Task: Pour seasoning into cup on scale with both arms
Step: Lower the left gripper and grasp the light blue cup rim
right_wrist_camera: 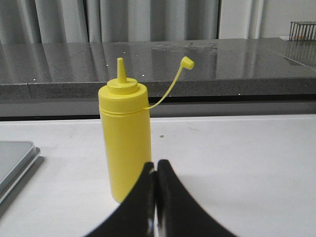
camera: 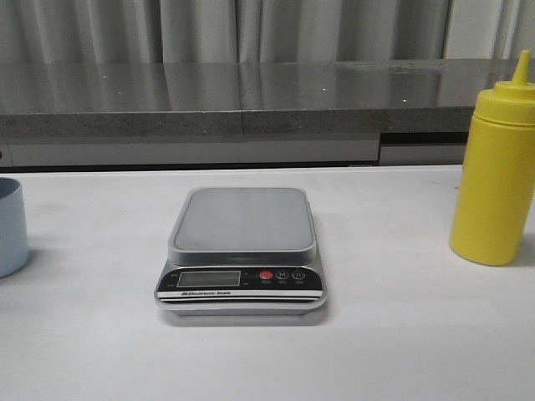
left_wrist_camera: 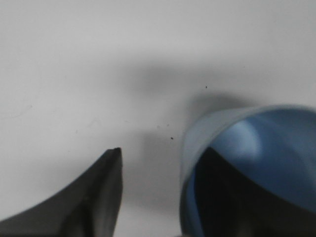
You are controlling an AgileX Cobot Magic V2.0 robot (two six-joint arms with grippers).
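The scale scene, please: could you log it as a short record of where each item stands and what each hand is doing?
scale: centre of the table, platform bare
cup: on the table at the far left, off the scale
seasoning: upright on the table at the right, nozzle cap off and hanging by its tether
left hand: open, one finger inside the cup, one outside
right hand: shut, empty, just short of the seasoning
pouring: not yet begun

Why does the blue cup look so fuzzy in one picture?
In the left wrist view the light blue plastic cup sits very close to the lens, so it blurs; in the front view its edge looks sharper, cropped at the frame's side.
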